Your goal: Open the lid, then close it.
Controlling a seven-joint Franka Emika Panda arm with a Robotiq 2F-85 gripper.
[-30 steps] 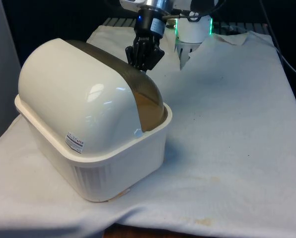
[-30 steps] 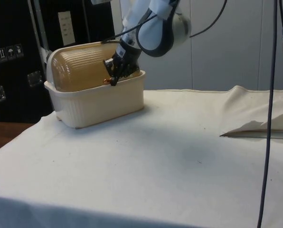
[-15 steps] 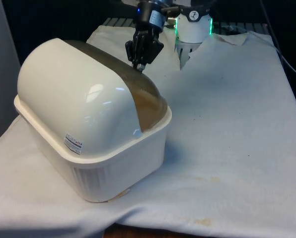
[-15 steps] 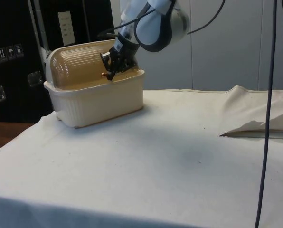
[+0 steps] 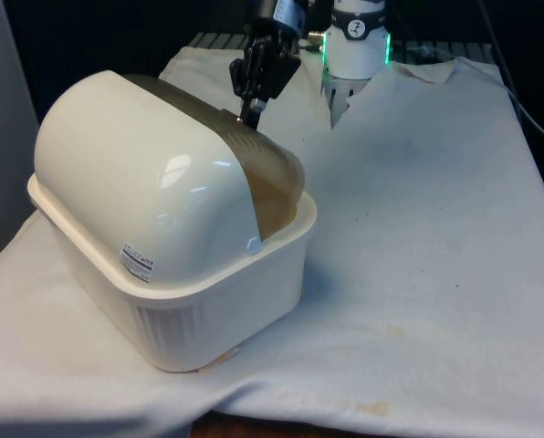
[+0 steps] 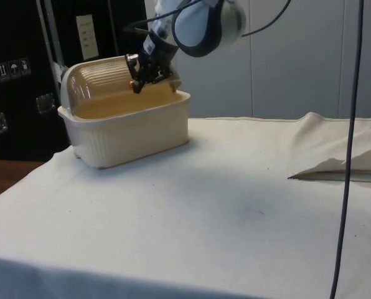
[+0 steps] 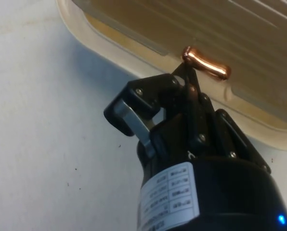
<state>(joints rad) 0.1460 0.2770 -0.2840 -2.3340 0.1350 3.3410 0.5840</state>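
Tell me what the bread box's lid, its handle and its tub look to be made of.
Lid: translucent amber plastic, ribbed, light passes through. Handle: copper-coloured, polished, probably metal or plated plastic, given its bright highlights. Tub: glossy cream plastic with moulded ribbing, as it appears.

One bread box [image 5: 172, 274], one lid [image 5: 263, 178]

Bread box [image 5: 176, 265]: opening turned away in front view, inside hidden. Lid [image 6: 101, 87]: lower edge masked by gripper [image 6: 137, 76] in side view. Copper handle [image 7: 207, 65]: both ends visible in wrist view. Label [image 5: 138, 262] print too small to read.
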